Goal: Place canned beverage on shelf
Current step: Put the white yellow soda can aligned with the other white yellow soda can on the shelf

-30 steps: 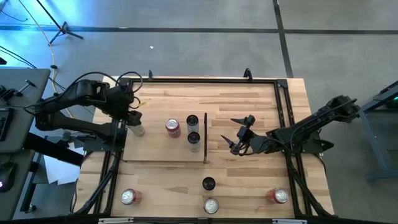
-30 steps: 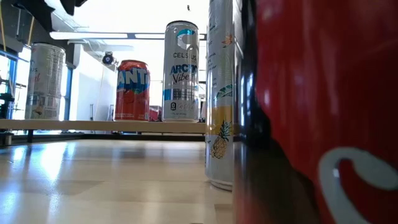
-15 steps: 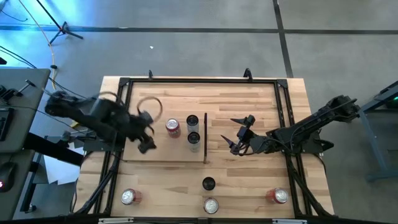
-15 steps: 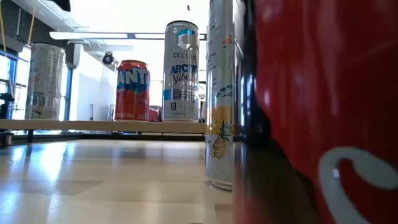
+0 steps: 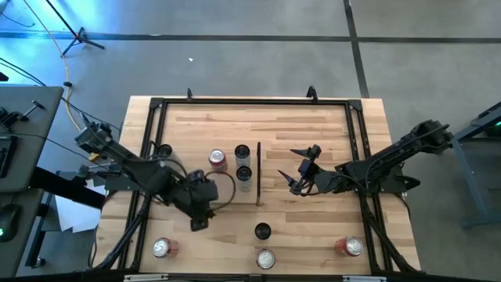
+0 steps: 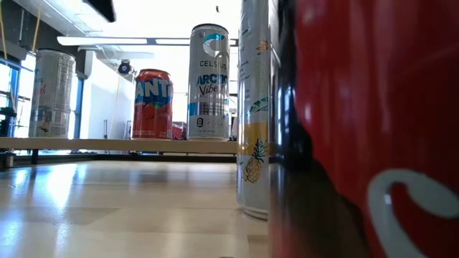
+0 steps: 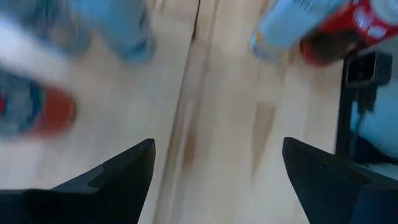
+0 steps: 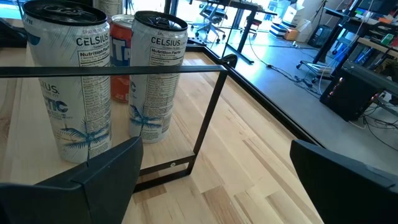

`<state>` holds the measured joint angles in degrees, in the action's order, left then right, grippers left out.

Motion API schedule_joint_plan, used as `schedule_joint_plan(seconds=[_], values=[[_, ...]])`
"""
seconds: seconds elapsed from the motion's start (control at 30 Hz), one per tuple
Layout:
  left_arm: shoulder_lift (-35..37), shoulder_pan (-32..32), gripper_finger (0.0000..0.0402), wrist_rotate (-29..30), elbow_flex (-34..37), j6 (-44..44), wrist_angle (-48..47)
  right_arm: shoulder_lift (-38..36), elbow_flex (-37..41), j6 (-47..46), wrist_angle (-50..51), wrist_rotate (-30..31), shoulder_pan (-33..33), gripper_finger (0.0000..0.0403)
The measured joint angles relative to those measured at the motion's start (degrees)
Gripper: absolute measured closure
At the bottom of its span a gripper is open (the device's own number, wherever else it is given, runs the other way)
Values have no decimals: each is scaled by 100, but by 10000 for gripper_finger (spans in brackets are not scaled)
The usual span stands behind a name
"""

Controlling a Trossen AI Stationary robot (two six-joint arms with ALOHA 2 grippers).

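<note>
The shelf (image 5: 196, 192) is a pale-wood panel on the tabletop with a thin dark upright strip (image 5: 258, 172) along its right edge. Standing on it are a silver can (image 5: 164, 150) at its left end, a red can (image 5: 217, 160), and two Celsius cans (image 5: 243, 153), (image 5: 244, 175) by the strip. My left gripper (image 5: 196, 222) is open and empty over the tabletop just in front of the shelf's near edge; its wrist view (image 7: 217, 149) is blurred. My right gripper (image 5: 292, 168) is open and empty to the right of the strip, facing the Celsius cans (image 8: 155, 74).
Several loose cans stand along the table's near edge: a red one (image 5: 162, 248), a silver one (image 5: 265, 258), a dark-topped one (image 5: 262, 231) and a red one (image 5: 352, 247). A black metal frame (image 5: 250, 100) runs around the tabletop. The low view is half blocked by a close red can (image 6: 373, 129).
My left gripper has swung away from the silver can at the shelf's left end, going toward the table's near edge and to the right, past the shelf's near edge. The can stays upright on the shelf. My right arm has kept still.
</note>
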<state>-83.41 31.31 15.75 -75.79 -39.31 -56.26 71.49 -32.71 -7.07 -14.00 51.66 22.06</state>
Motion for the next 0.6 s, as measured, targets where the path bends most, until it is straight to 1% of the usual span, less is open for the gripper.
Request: schedule_joint_plan(seconds=[0.13,0.23,0.37,0.6], values=[[-247,143,76,668,0,472,744,0,0,0,-1,0,0,9],[-420,198,76,1010,-1,801,1231,0,0,0,0,0,-2,9],[-604,229,76,1320,-2,957,1698,0,0,1,-1,0,0,9],[-715,296,76,1436,-2,853,2284,1,0,0,13,0,-1,9]])
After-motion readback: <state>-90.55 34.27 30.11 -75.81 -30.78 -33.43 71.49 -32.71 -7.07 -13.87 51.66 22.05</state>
